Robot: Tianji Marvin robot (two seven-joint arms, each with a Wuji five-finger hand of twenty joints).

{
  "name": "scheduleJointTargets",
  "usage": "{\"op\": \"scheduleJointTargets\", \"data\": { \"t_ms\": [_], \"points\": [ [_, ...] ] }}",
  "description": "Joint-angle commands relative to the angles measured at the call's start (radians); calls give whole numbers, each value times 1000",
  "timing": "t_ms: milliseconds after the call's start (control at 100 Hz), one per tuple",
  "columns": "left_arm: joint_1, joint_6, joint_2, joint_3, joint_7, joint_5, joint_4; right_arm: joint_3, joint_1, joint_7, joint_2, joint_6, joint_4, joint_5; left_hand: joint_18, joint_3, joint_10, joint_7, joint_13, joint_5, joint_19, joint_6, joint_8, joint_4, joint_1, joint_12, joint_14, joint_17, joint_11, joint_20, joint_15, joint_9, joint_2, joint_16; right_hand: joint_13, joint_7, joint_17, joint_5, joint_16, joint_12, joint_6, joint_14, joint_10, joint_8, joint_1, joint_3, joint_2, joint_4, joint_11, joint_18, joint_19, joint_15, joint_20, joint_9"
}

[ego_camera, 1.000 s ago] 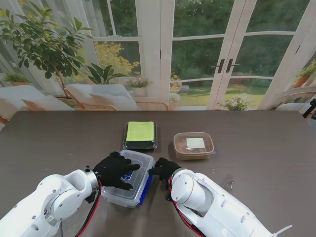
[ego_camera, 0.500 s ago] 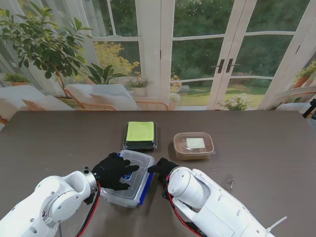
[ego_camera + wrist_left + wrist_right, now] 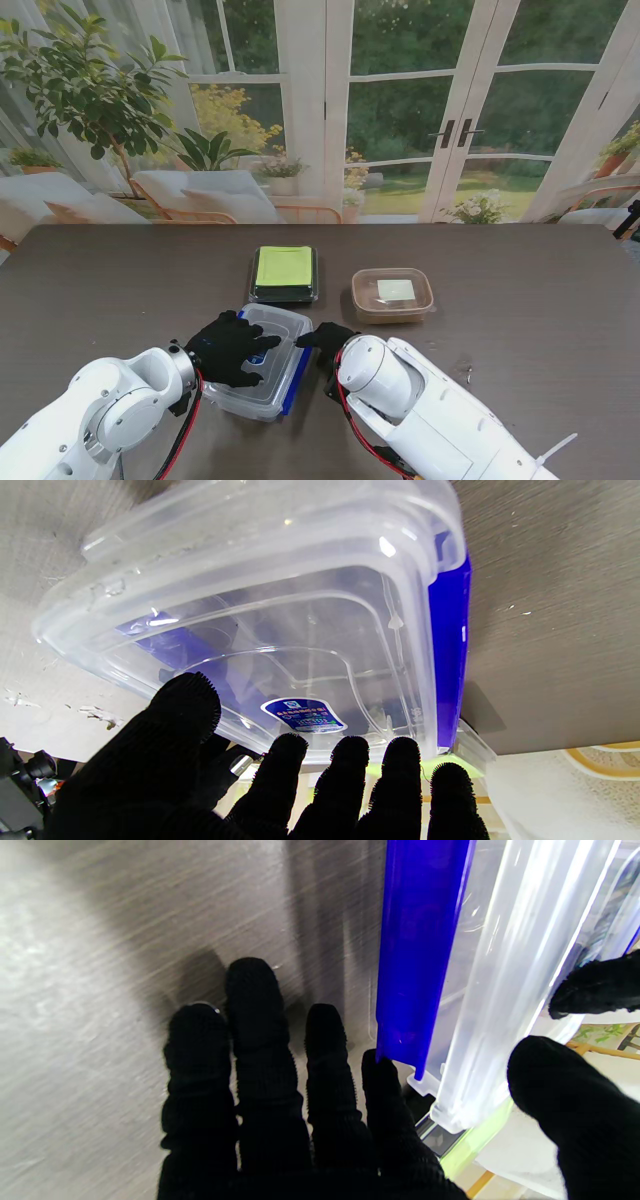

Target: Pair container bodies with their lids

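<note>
A clear plastic container [image 3: 268, 378] with its clear lid on top and blue side clasps [image 3: 294, 380] sits on the table close to me. My left hand [image 3: 232, 347] lies flat on the lid [image 3: 280, 605], fingers spread, holding nothing. My right hand [image 3: 322, 338] is at the container's right side, fingers apart. In the right wrist view its forefinger [image 3: 385, 1090] touches the end of the blue clasp [image 3: 420, 950], with the thumb [image 3: 565, 1100] by the lid's rim. Farther from me stand a dark container with a green note on its clear lid [image 3: 284, 271] and a brown container with a clear lid [image 3: 392, 293].
The dark wooden table [image 3: 520, 300] stretches out to both sides. Glass doors and a potted plant [image 3: 90, 90] lie beyond its far edge. My right forearm [image 3: 420, 410] crosses the near right part of the table.
My right arm has turned a little, the hand staying by the container's right clasp. The left hand has stayed on the lid, barely moving.
</note>
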State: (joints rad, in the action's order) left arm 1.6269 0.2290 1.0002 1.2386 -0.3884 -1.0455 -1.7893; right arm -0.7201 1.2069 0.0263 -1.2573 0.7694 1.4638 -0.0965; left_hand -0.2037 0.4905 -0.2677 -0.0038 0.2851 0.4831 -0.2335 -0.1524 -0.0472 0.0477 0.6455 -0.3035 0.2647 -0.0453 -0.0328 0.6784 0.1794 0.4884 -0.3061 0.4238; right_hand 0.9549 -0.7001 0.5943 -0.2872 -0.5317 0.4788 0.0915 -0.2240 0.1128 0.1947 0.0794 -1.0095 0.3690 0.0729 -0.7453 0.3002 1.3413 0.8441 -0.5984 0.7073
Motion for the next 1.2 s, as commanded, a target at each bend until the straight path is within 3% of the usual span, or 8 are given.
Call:
{"op": "scheduleJointTargets", "data": {
  "t_ms": [0,250,670,1190],
  "points": [
    [12,-2,-1,-2,-28,-1,9,5,3,25,-4,6,9,9,19,-6,28,12,-21,12,33,4,-11,18,-1,-20,-9,25,-55,-1,-15,29,-25,-5,-15,-60,-103,-118,-9,-8,-29,-9,22,28,-47,28,-18,-21,-17,19,35,11,-33,-34],
    [15,-8,-1,0,-31,-1,6,-8,2,19,-14,28,12,45,19,-15,27,13,-23,14,33,4,-11,15,4,-20,-9,27,-54,-1,-16,28,-20,-5,-67,-111,-145,-189,-4,-8,-15,-8,27,69,-43,18,-16,-20,-16,7,14,-3,-28,-86],
    [10,-12,-2,-5,-35,6,10,-42,12,-32,-40,49,23,88,22,-24,29,11,-26,5,34,5,-10,12,6,-20,-11,30,-54,-1,-19,25,-13,-5,-198,-277,-224,-252,100,-118,0,-23,66,184,-39,-21,1,-10,67,3,-83,-202,7,-190],
    [12,-17,-2,-5,-45,9,7,-85,29,-95,-72,72,45,147,23,-45,27,11,-26,5,35,8,-10,11,11,-20,-10,30,-53,-3,-21,23,0,-5,-181,-449,-229,-106,143,-159,23,-49,118,270,-11,-54,26,2,143,32,-123,-287,33,-183]
  ]
}}
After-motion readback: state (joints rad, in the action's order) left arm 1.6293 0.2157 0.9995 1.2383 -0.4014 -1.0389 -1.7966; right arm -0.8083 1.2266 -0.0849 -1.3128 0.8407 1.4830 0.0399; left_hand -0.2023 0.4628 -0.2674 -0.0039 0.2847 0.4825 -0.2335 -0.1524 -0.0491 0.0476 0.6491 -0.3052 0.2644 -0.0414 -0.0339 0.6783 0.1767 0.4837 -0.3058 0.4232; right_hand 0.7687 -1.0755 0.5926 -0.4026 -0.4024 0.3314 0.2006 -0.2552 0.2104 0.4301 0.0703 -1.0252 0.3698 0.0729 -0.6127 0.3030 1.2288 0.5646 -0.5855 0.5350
